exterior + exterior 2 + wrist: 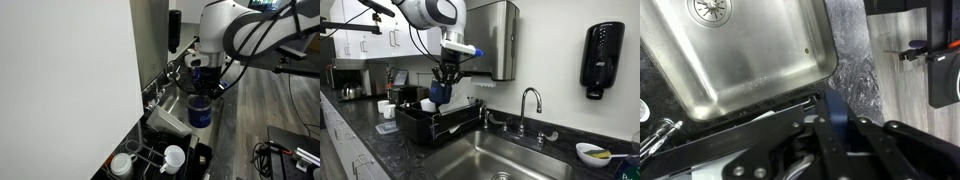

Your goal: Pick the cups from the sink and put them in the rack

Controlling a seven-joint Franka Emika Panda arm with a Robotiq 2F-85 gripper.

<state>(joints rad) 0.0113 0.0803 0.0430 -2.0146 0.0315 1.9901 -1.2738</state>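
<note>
My gripper (203, 88) (444, 76) is shut on the dark blue cup (200, 110) (440, 94) and holds it in the air above the black rack (196, 153) (420, 127). In the wrist view the cup's blue wall (833, 108) stands between the gripper's fingers (836, 135). A plain white cup (173, 157) (428, 104) sits in the rack. The grey steel sink (490, 155) (750, 55) lies beside the rack and I see no cup in it.
A metal tap (526, 101) stands behind the sink. An angled whitish plate (168, 119) lies in the rack. Two white cups stand past the rack. A white bowl (590, 152) sits on the dark counter.
</note>
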